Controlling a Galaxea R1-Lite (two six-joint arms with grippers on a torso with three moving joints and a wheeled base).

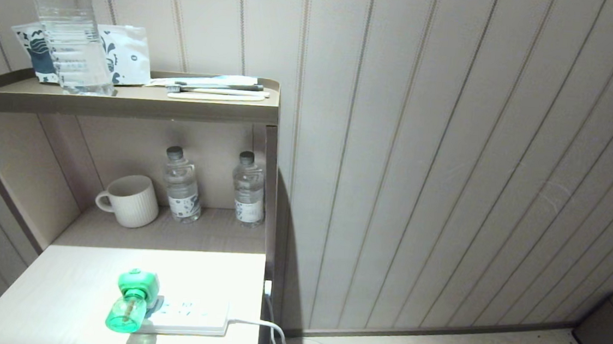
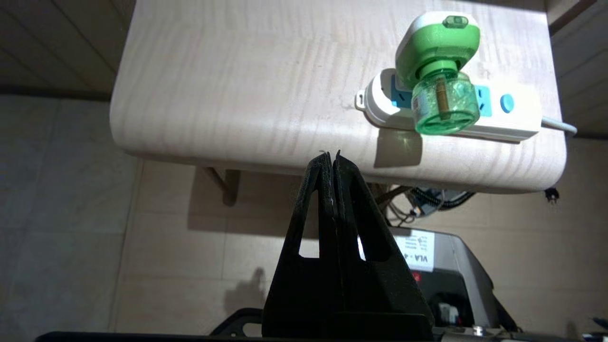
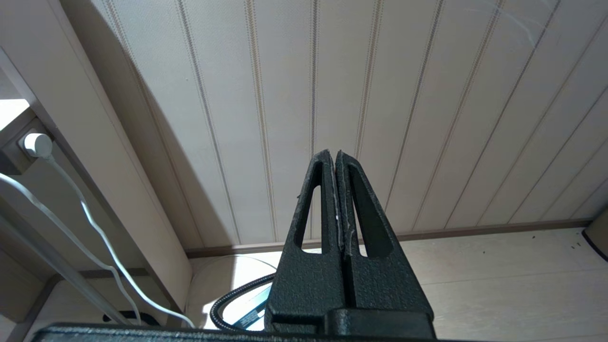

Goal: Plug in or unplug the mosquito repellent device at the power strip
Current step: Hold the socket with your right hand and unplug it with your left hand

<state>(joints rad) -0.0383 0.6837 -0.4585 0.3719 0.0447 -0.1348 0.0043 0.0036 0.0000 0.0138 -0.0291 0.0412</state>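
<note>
One device [image 1: 133, 300] sits plugged into the strip [image 1: 191, 316] at the lower left of my head view, near the table's [image 1: 57, 283] front edge, the strip's cord trailing off to the right. My left gripper [image 2: 332, 156] is pressed together on nothing, held below the table edge at the centre of its wrist view, well apart from the device at upper right. My right gripper [image 3: 331, 154] is likewise pressed together and empty, facing the wall. The risk, as I judge it: the strip lies loose, so a pull on the device could lift or drag the whole strip, and a tilted tug may strain the plug. The device has a white and bright green rounded head and a translucent green bottle, its smooth curves likely to slip in a narrow pinch.
</note>
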